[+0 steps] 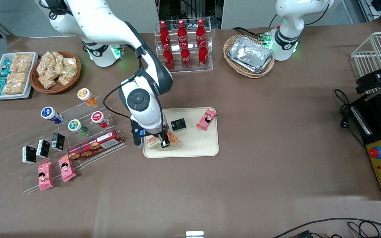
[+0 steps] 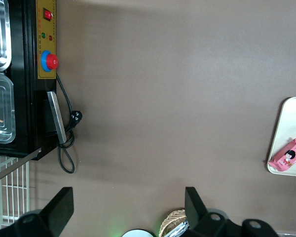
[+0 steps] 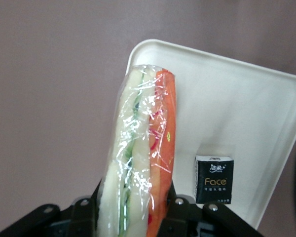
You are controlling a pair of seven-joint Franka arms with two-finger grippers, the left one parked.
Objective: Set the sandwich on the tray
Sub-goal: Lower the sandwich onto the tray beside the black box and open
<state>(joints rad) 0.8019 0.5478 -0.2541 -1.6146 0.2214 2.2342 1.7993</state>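
The sandwich (image 3: 140, 148), a soft wedge in slick clear wrap, sits pinched between the gripper's (image 1: 164, 142) fingers, over the tray's (image 1: 203, 145) corner nearest the front camera at the working arm's end; whether it touches the tray I cannot tell. It looks light and squashy, so a gentle hold across the bread faces seems wisest. On the tray I count one black tissue pack (image 3: 214, 178) and one pink snack packet (image 1: 206, 119). Six red bottles (image 1: 183, 44) stand farther back.
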